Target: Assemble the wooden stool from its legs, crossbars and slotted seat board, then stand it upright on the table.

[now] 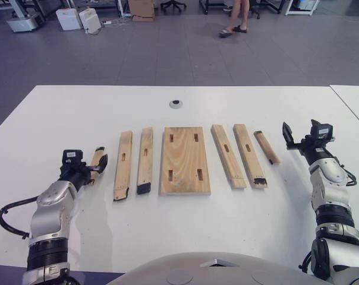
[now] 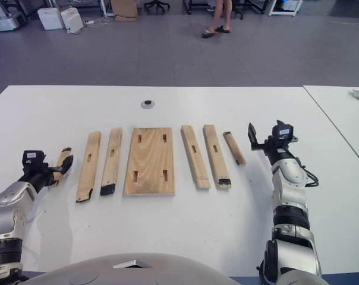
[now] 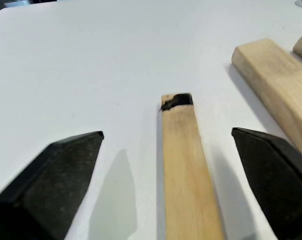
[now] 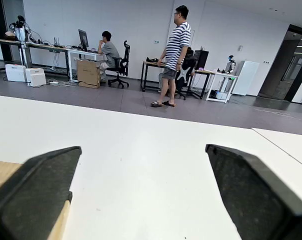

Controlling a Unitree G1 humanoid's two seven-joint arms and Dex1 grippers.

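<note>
Wooden crossbar [image 3: 187, 170] is lying flat, running roughly 12 to 6 o'clock. Your left gripper [image 3: 167, 133] is straddling it wide open, untouching. Your right gripper [image 1: 301, 132] is gaping, empty.

Pale, grain-streaked seat board [image 1: 185, 160] — tan legs [image 1: 123, 165], some black-tipped — white table [image 1: 78, 113], black left claw [image 3: 167, 132]

Open tabletop [image 1: 239, 231] in front of the legs [image 1: 145, 159], narrow gaps between them, small puck [image 1: 176, 104] behind.
</note>
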